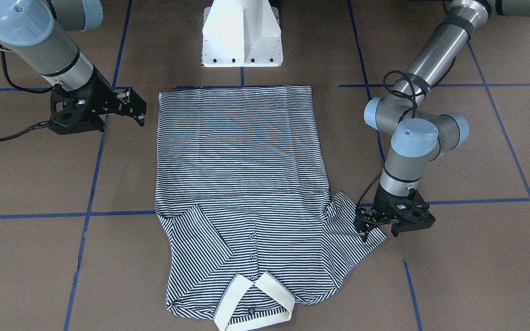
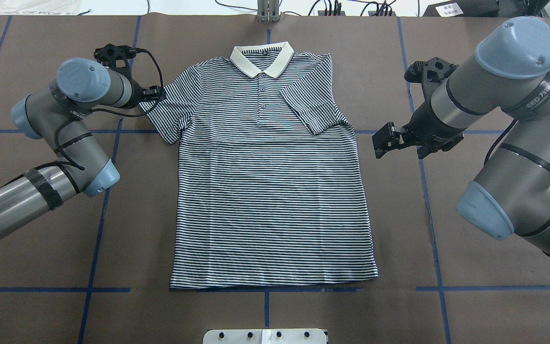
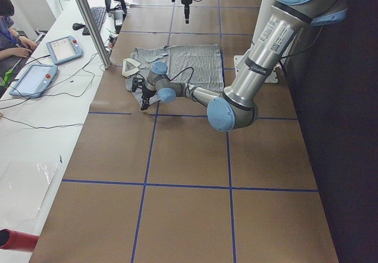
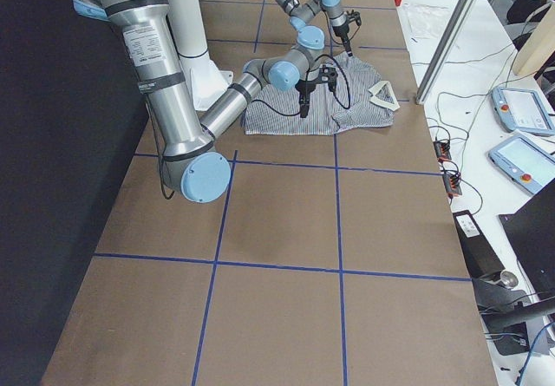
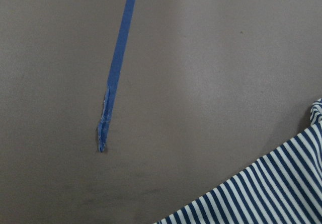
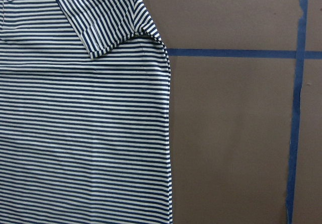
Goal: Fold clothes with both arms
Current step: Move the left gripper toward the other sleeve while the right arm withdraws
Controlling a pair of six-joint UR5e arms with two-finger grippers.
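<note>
Shirt (image 2: 270, 191) flat, collar (image 2: 246, 59) at far edge, right sleeve (image 2: 311, 112) folded in, left sleeve (image 2: 170, 112) and body folds remain; left gripper (image 1: 364, 231) at cuff, fingers unclear; right gripper (image 1: 136, 109) fingers apart, empty.

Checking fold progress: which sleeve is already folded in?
The right sleeve, on the robot's right side: it lies folded in over the shirt, while the left sleeve is spread out flat on the table.
</note>
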